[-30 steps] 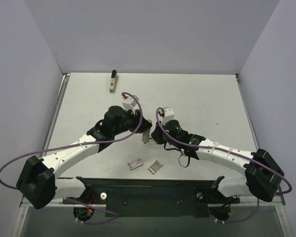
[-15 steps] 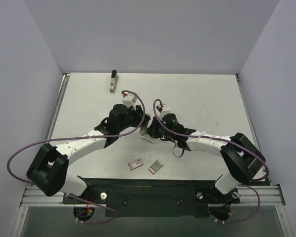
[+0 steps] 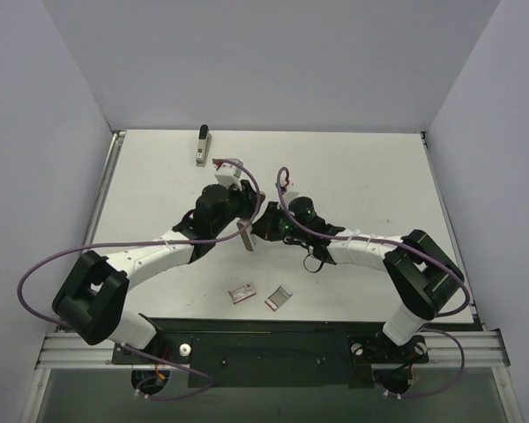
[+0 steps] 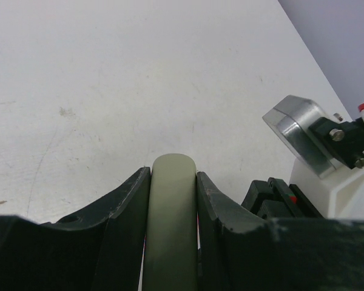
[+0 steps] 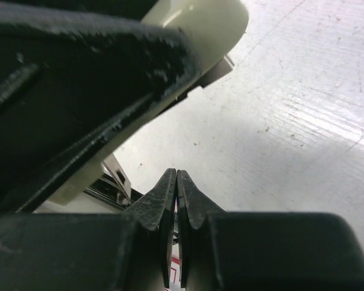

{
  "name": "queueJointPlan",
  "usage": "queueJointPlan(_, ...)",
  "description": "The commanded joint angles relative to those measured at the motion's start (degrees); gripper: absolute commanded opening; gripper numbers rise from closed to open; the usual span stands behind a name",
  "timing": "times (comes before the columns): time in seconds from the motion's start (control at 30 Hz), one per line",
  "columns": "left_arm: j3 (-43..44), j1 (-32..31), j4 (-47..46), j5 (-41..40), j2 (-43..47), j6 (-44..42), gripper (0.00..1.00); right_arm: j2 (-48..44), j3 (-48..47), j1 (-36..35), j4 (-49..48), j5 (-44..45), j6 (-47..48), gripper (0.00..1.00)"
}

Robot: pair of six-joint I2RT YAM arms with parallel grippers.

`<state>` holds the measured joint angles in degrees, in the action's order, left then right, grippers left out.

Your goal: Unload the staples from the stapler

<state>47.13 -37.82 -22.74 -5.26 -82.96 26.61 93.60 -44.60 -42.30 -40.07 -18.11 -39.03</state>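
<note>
Left gripper point(image 4: 171, 177): clenched on the stapler point(image 4: 170, 230), with scuffed black fingers point(image 4: 124, 212) pressed against both flanks of its smooth, pale olive-grey, round-nosed body. From overhead the stapler shows as a slim grey bar at mid-table, angled toward the near edge. Right gripper point(image 5: 176, 177): closed on nothing, its worn black tips meeting in a wedge just beside the stapler. The table point(image 3: 361, 176) is matte white and lightly scratched. Toward the near edge lie a small red-and-white box point(image 3: 242, 293) and a small grey box point(image 3: 279, 297), close but apart. At the far edge a separate slim grey bar with a black end point(image 3: 203, 145) lies flat.
</note>
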Motion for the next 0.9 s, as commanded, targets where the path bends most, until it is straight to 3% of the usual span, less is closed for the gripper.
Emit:
queueJointPlan(0.0,2.2,-0.6,-12.5,-3.5,0.1,-0.5,0.00,1.6,-1.7,-0.3,-8.2,-8.9,-4.8,0.00)
queueJointPlan(0.43,0.8,-1.5,-15.0,-5.8,-2.6,-2.3,0.00,1.2,-2.3,-0.3,-14.9,-12.2,-5.4,0.00)
queueJointPlan(0.67,0.9,-2.1,-14.9,-6.2,-2.6,-2.7,0.00,-0.8,-1.9,-0.2,-13.4,-11.5,-4.0,0.00)
queueJointPlan(0.87,0.9,-2.2,-11.8,-4.8,1.3,-2.4,0.00,-5.9,-0.7,-0.2,-6.0,-8.0,-0.4,0.00)
